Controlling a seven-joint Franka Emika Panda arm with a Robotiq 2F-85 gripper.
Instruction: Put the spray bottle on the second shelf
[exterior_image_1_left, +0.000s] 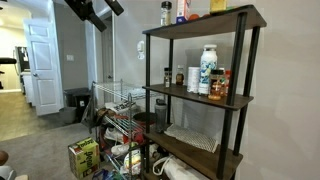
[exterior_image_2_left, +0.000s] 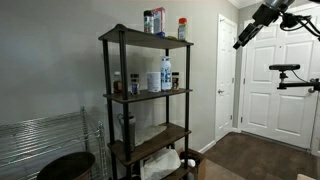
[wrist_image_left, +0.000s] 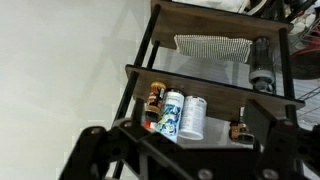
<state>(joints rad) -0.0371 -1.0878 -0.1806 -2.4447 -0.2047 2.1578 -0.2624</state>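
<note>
The spray bottle (exterior_image_1_left: 167, 76) is small with a dark head. It stands on the second shelf (exterior_image_1_left: 200, 98) near the end away from the tall white bottle (exterior_image_1_left: 208, 70) and the red-capped jar (exterior_image_1_left: 219, 86). It also shows in an exterior view (exterior_image_2_left: 133, 83) on the same board (exterior_image_2_left: 150, 96). In the wrist view a small dark-topped bottle (wrist_image_left: 238, 127) stands on that board (wrist_image_left: 220, 90), partly hidden by a finger. My gripper (exterior_image_1_left: 95, 10) (exterior_image_2_left: 262, 20) (wrist_image_left: 185, 150) is open and empty. It is high up and well away from the shelving unit.
Several bottles stand on the top board (exterior_image_1_left: 185, 10). A grey mat (wrist_image_left: 210, 46) lies on the third board. A wire rack (exterior_image_1_left: 118, 105), boxes (exterior_image_1_left: 84, 157) and a dark bin (exterior_image_1_left: 76, 104) stand beside the unit. White doors (exterior_image_2_left: 280, 85) lie beyond.
</note>
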